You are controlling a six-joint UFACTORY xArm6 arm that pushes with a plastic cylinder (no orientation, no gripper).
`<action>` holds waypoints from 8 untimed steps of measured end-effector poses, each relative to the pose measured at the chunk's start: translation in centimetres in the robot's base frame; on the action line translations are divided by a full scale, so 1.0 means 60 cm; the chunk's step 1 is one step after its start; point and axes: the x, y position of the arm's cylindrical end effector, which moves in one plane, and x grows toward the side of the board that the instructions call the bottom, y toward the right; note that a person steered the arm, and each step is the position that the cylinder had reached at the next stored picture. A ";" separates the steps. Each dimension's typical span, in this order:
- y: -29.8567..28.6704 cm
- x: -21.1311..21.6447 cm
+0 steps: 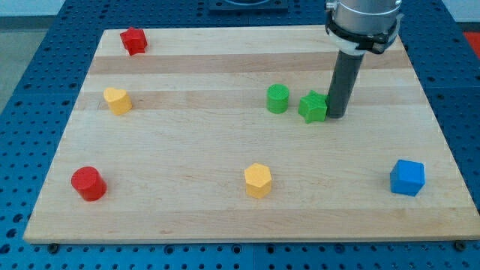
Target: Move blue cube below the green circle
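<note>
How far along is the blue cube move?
Done: nothing visible. The blue cube sits near the view's bottom right, far from the green circle. In hand: my tip is against the right side of the green star, well above the cube. Left: reach the cube and push it left until it sits below the circle.

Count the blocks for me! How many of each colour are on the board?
Red: 2, the red star and the red cylinder
Yellow: 2, the yellow heart and the yellow hexagon
Green: 2, the green circle and the green star
Blue: 1, the blue cube
Total: 7
</note>
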 end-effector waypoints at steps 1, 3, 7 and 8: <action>0.031 0.044; 0.167 0.108; 0.151 0.222; 0.111 0.209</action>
